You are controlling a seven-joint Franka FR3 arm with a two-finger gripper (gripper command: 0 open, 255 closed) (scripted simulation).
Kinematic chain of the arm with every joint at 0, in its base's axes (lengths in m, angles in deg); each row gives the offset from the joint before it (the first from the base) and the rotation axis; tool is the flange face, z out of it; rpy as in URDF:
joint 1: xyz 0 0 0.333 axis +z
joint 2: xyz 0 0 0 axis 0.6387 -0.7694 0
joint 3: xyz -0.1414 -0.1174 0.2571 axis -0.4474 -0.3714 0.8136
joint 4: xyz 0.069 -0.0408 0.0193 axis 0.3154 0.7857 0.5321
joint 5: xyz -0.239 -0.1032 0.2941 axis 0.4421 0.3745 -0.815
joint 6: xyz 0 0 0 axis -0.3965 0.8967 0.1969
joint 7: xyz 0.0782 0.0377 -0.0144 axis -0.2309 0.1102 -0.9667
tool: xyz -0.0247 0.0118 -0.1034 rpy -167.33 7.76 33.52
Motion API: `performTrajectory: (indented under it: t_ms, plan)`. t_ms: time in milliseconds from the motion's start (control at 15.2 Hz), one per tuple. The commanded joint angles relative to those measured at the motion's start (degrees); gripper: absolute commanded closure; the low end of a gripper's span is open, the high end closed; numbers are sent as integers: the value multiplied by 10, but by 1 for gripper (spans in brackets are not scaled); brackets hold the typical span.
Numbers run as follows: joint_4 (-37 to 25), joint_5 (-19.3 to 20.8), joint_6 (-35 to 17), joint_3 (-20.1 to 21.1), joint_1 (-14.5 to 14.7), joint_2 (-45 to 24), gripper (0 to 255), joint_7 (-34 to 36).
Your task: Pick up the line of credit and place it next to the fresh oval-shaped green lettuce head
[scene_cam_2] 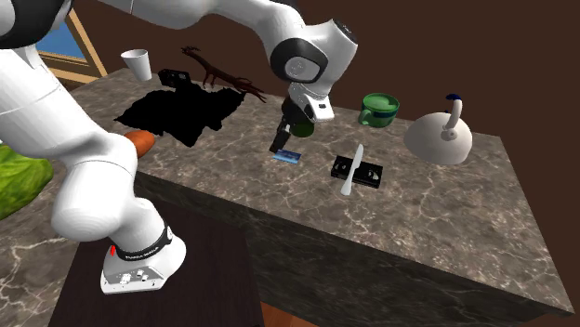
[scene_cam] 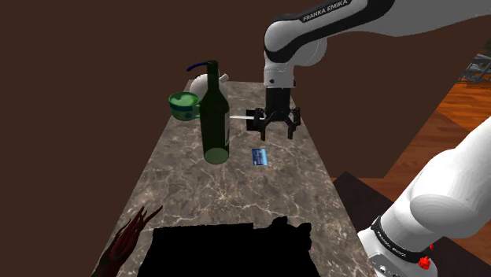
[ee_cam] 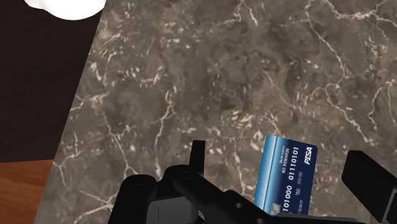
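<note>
**Clerk:** Entry one, the task's thing?

**Checker:** Card (ee_cam: 286, 175), one. It is a flat rectangle, blue shading from dark to lighter, with white numerals and the word PISA on its upper face. It lies flat on the counter (scene_cam: 236, 197), under the jaws and between their two black fingers (ee_cam: 197, 156), closer to one finger than the other.

**Clerk:** The jaws?

**Checker:** They are spread wide, pointing down, with nothing clasped. Neither finger touches the card.

**Clerk:** Edges and open room?

**Checker:**
- One long counter edge runs out to the side of the finger farther from the card, with bare brown marble between.
- Past that edge are the robot's dark stand and wood floor (ee_cam: 25, 191).
- There is bare marble all round the card.
- A green bottle (scene_cam: 214, 118) stands upright near the jaws, on the side away from that edge.
- A slim white piece (scene_cam_2: 351, 167) lies across a black block (scene_cam_2: 372, 174), also near the jaws.
- A green mug (scene_cam_2: 379, 108) and a white kettle (scene_cam_2: 437, 137) stand farther off.
- A black area (scene_cam: 228, 248) covers the counter well apart from the jaws.
- The lettuce head (scene_cam_2: 19, 176) is a green lump on the marble counter, well apart from the jaws and partly behind the arm.

**Clerk:** Heading and long axis?

**Checker:** The long axis runs roughly parallel to that long counter edge and crosswise to the line joining the fingers. The lettering runs along it. The PISA end points away from the hand.
</note>
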Motion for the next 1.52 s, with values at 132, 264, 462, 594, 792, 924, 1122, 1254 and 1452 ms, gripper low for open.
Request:
performTrajectory:
  t_ms: [132, 264, 462, 594, 792, 924, 1122, 1254, 1452]
  plan:
    - [-49, -42, -18, 4, 3, -99, 0, 59]
    - [-53, -52, -29, 6, 5, -118, 0, 69]
    - [-32, -57, -51, 10, 9, -118, 0, 67]
    - [-19, -60, -66, 12, 12, -119, 0, 65]
    - [-8, -63, -77, 14, 14, -120, 0, 64]
    - [-8, -63, -77, 14, 14, -120, 0, 64]
    - [-8, -63, -77, 14, 14, -120, 0, 64]
    - [-8, -63, -77, 14, 14, -120, 255, 64]
    - [-8, -63, -77, 14, 14, -120, 255, 64]
